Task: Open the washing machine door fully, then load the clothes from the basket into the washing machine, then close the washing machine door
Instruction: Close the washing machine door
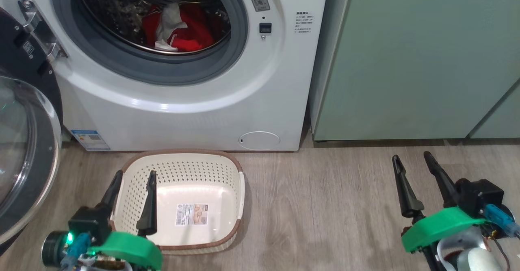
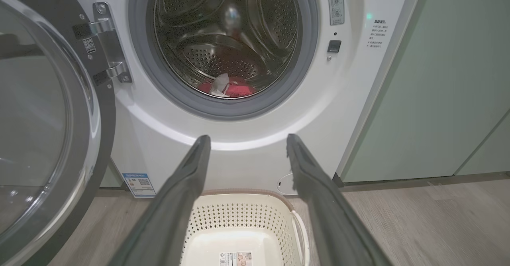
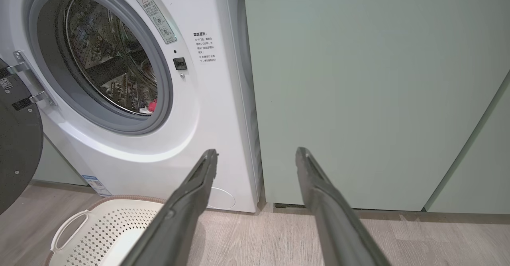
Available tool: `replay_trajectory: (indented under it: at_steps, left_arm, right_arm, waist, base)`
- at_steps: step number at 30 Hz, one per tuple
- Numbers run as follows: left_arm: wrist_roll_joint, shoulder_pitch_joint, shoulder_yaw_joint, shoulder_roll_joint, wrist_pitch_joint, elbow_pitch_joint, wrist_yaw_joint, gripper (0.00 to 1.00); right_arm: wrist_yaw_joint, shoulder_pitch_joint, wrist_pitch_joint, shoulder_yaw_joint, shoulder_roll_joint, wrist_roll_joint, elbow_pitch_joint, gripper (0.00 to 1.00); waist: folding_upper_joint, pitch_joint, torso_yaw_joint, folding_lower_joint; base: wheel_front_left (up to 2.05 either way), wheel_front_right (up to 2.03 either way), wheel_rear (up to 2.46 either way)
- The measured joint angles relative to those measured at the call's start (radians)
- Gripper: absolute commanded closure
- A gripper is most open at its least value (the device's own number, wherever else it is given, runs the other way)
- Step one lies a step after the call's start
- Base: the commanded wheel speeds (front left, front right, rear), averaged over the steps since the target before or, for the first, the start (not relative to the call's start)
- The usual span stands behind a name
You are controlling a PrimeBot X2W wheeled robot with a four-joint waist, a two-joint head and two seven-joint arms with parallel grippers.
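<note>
The white washing machine [image 1: 195, 112] [image 2: 247, 150] [image 3: 207, 110] stands with its door [image 1: 24, 149] [image 2: 44, 130] [image 3: 16, 138] swung wide to the left. Red and white clothes [image 1: 178, 29] [image 2: 225, 87] [image 3: 152, 105] lie at the bottom of the drum. On the floor in front sits the cream basket [image 1: 191, 173] [image 2: 243, 218] [image 3: 103, 226], with only a paper label on its bottom. My left gripper [image 1: 135, 177] [image 2: 247, 142] hangs open over the basket's left part. To the right, over bare floor, my right gripper [image 1: 410, 159] [image 3: 257, 156] is open and holds nothing.
Pale green cabinets [image 1: 414, 59] [image 2: 446, 90] [image 3: 370, 90] stand right of the machine. Wood-look floor [image 1: 325, 206] lies between the basket and my right arm. The open door reaches out at the left, close to my left arm.
</note>
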Motion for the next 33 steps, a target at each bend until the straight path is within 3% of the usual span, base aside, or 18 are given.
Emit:
replay_trajectory:
  at_steps: [8,23,33]
  left_arm:
    - [0.0,-0.004,-0.004,0.007,-0.003,-0.002,0.008,0.0]
    - [-0.013,-0.009,-0.009,0.013,-0.003,-0.014,0.011,0.0]
    - [-0.025,-0.009,-0.011,0.019,-0.001,-0.016,0.012,0.0]
  right_arm:
    - [0.0,-0.001,-0.001,-0.001,0.0,0.0,0.0,0.0]
    - [0.0,-0.001,-0.011,-0.002,0.0,0.002,0.004,0.0]
    - [0.0,-0.001,-0.011,-0.002,0.002,0.009,0.007,0.0]
  waist:
    - [0.0,0.0,-0.004,0.0003]
    - [0.0,0.004,-0.003,0.0]
    - [0.0,0.008,-0.004,0.0]
  base:
    - [-0.91,0.91,0.0]
    - [-1.75,1.75,0.0]
    - [-0.4,0.4,0.0]
